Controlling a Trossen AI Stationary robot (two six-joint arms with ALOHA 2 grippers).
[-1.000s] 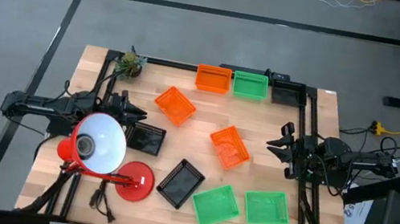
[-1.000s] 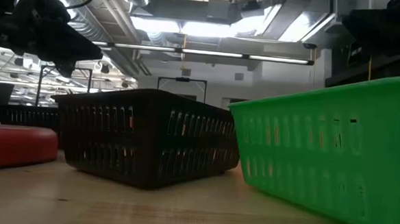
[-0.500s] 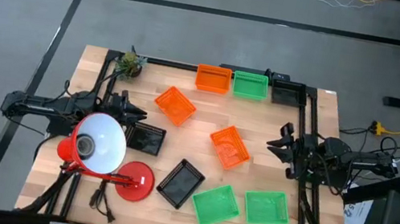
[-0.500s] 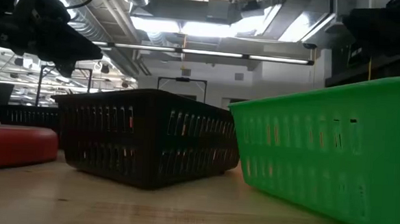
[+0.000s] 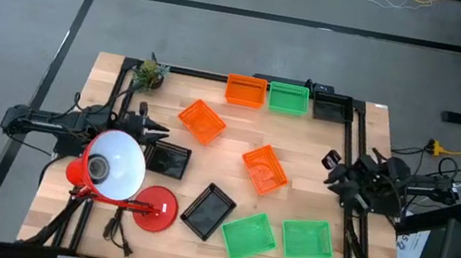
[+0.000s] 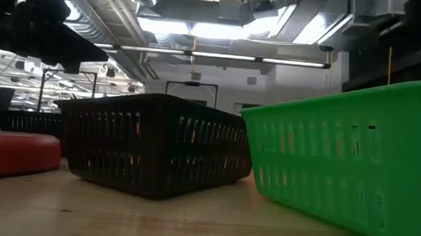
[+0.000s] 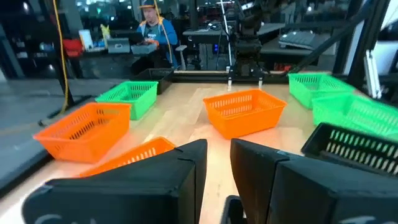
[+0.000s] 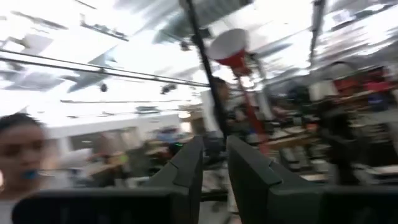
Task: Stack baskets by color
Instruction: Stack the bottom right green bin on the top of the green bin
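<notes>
Three baskets stand in a row at the far edge: orange (image 5: 244, 90), green (image 5: 288, 97), black (image 5: 330, 106). Loose on the table lie two orange baskets (image 5: 202, 121) (image 5: 264, 169), two black ones (image 5: 169, 160) (image 5: 210, 210) and two green ones (image 5: 248, 235) (image 5: 306, 238). My left gripper (image 5: 155, 133) (image 7: 217, 149) hovers level at the left side, just beyond a black basket, with a narrow empty gap between its fingers. My right gripper (image 5: 333, 168) (image 8: 214, 146) hovers at the right side, tipped upward, fingers also narrowly apart and empty.
A red desk lamp with a white shade (image 5: 112, 165) and a round red base (image 5: 151, 208) stands at the near left, over my left arm. A small plant (image 5: 151, 73) sits at the far left corner. A person (image 7: 152, 28) sits beyond the table.
My right gripper has tipped upward and rolled about its own line, rising a little over the right side; its view now shows the room and ceiling. My left gripper has rolled slightly in place. No basket has moved.
</notes>
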